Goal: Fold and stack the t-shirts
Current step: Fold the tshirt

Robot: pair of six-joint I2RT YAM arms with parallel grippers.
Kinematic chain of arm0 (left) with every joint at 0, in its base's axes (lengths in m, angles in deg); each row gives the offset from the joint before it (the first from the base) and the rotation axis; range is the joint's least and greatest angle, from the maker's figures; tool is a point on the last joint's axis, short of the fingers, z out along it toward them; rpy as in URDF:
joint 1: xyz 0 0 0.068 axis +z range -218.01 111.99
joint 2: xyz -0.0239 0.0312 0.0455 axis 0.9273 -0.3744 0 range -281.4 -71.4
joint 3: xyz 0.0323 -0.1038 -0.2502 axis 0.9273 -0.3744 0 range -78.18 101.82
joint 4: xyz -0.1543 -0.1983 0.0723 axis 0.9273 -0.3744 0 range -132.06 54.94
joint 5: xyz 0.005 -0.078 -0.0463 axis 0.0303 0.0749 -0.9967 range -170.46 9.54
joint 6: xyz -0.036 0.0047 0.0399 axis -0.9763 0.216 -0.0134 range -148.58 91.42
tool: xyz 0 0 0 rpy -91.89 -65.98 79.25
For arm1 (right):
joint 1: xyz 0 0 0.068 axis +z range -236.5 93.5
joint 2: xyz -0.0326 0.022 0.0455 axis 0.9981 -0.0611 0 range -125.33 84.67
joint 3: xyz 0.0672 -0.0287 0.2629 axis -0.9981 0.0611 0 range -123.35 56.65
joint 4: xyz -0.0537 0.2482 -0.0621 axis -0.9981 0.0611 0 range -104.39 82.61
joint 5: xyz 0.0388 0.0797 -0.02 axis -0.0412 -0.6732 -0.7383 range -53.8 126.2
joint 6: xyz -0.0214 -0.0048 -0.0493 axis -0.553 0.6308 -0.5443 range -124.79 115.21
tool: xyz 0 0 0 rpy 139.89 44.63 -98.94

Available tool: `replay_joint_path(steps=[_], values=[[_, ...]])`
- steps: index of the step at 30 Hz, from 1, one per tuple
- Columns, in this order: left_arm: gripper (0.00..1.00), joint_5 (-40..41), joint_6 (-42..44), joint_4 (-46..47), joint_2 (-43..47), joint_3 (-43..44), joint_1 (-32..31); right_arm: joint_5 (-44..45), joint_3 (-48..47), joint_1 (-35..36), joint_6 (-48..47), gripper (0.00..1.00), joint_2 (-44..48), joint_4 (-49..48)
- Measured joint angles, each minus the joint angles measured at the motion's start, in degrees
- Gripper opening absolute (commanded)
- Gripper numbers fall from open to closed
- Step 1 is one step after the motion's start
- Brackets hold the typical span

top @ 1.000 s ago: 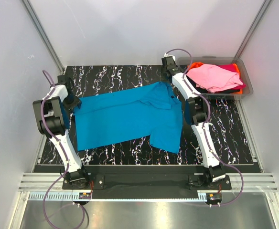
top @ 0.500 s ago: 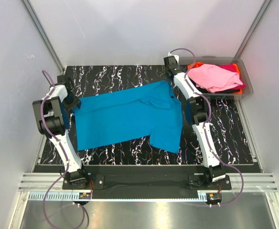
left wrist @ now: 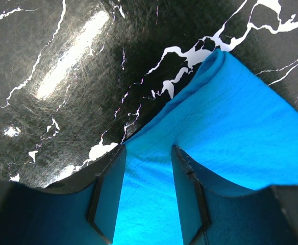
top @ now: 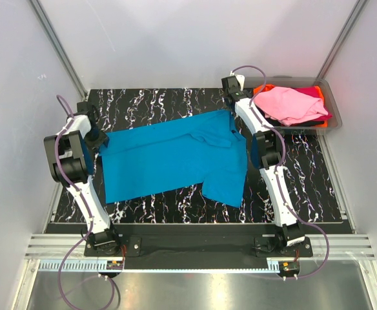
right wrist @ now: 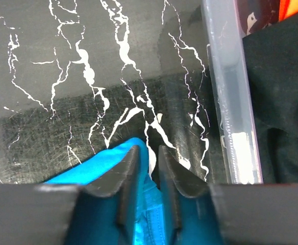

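Observation:
A turquoise-blue t-shirt [top: 175, 158] lies spread on the black marbled table [top: 150, 100]. My left gripper [top: 100, 139] is at the shirt's left edge. In the left wrist view its fingers stand apart [left wrist: 148, 148] with flat blue cloth [left wrist: 241, 143] between them. My right gripper [top: 232, 115] is at the shirt's far right corner. In the right wrist view its jaws [right wrist: 148, 148] are slightly apart around a fold of the blue cloth [right wrist: 103, 168]. A light pink shirt [top: 288, 103] lies on top of orange, magenta and black shirts in the bin.
The clear grey plastic bin [top: 332, 106] stands at the back right of the table. Its wall [right wrist: 230, 102] is close to the right of my right gripper, with the black shirt [right wrist: 281, 76] inside. White walls enclose the table.
My right gripper has moved slightly towards the back right with the shirt's corner. The left arm has not moved.

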Motion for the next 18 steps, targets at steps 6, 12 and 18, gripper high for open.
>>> replay_joint_path(steps=[6,12,18], values=[[0.48,0.0,0.8,0.5,2.3,-2.8,0.0,-0.9,0.1,0.0,-0.3,0.54,1.0,1.4],[0.48,-0.5,1.3,0.1,8.8,-7.5,-0.1,-3.5,2.0,0.5,0.1,0.61,8.3,4.4],[0.42,-3.2,1.6,1.0,17.8,-13.0,-1.8,-10.9,11.2,3.2,0.2,0.58,21.2,5.4]])
